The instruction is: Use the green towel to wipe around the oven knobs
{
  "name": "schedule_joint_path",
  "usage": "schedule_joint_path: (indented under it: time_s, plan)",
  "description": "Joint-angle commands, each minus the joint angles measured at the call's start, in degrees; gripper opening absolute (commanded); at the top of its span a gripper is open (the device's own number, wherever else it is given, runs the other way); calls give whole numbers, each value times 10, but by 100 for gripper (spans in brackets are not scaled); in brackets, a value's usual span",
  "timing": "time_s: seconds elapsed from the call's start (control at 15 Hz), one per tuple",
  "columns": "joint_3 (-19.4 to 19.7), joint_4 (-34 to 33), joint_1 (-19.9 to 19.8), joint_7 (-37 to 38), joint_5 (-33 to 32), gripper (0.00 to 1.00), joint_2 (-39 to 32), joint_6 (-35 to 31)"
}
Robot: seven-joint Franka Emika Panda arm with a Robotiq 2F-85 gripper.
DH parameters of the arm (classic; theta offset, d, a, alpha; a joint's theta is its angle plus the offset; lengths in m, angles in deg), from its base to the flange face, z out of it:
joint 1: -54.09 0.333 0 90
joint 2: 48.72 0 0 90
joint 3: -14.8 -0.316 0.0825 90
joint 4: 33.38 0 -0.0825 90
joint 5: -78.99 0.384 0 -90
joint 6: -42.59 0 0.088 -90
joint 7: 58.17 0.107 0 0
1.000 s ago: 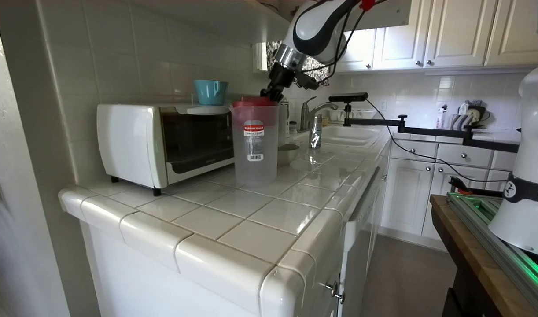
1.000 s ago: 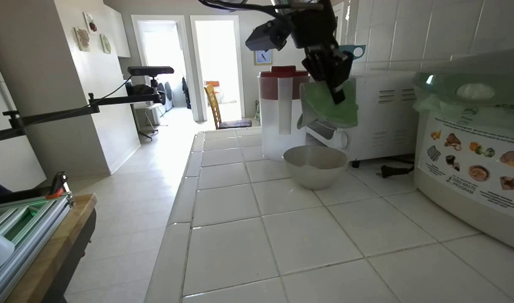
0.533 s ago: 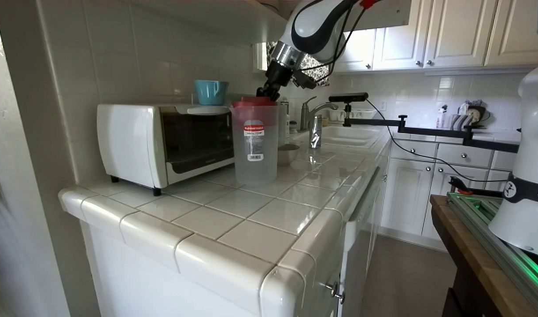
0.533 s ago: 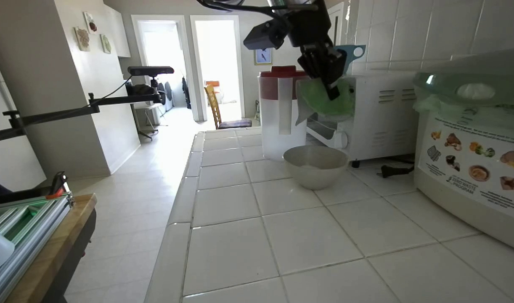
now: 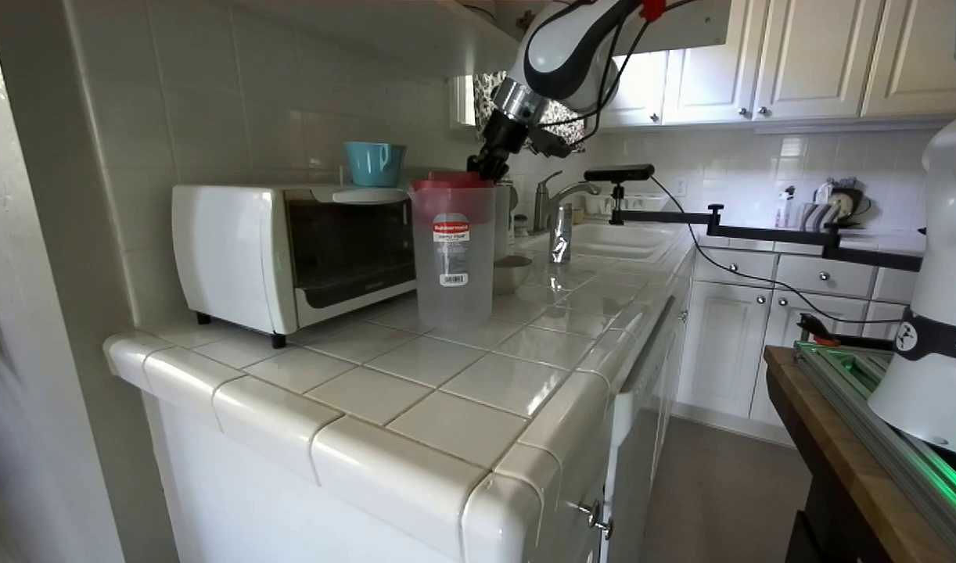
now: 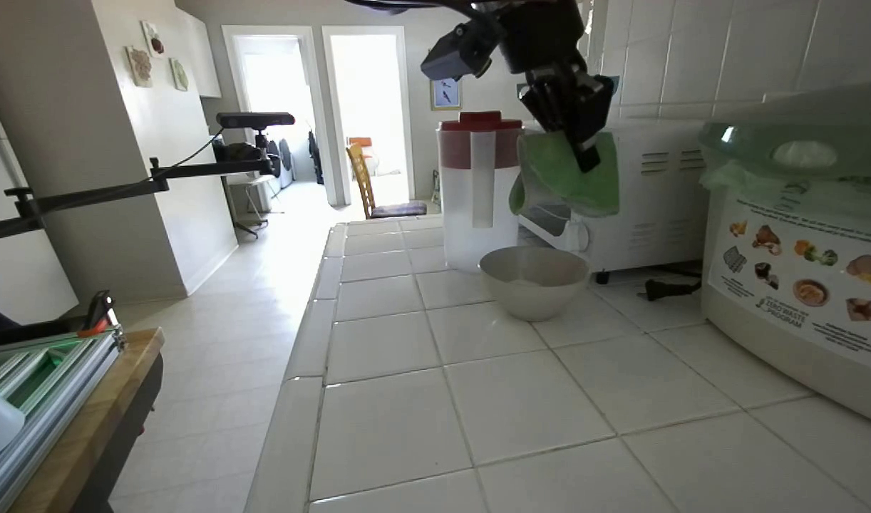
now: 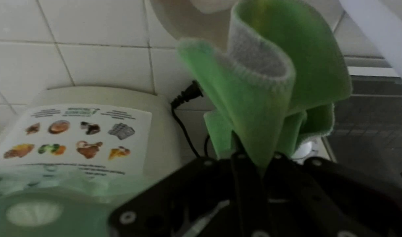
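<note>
1. One green towel is in the tool: the gripper pinches a fold of it, and the rest hangs loose.
2. Target: a single knob is exposed at the towel's edge, on the front of the toaster oven, beside the oven door. Any further knobs are hidden from my side.
3. Governing relation: in an exterior view, the knob appears lower than the gripper and just below the towel's hem. Contact between towel and knob cannot be confirmed.
4. Axis: the gripper points downward at a tilt; the towel flares sideways instead of forming a firm pad.
5. Next motion, as I judge it: lower the gripper, then press the towel against the oven front and sweep around the knob.
6. Caution: the red-lidded pitcher stands just before the oven front, with a bowl near it. A wide sweep could strike either.
</note>
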Motion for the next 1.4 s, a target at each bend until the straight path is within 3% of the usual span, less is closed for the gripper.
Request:
schedule_joint_path:
  time_s: [0.0,0.47,1.0,1.33]
  plan:
    - [7,-6,1,15,-17,1,-5,-4]
    - [-33,13,15,-12,1,1,7,-4]
    - [24,-21,0,47,-29,1,-13,-5]
    - [2,-3,11,32,-22,1,0,-5]
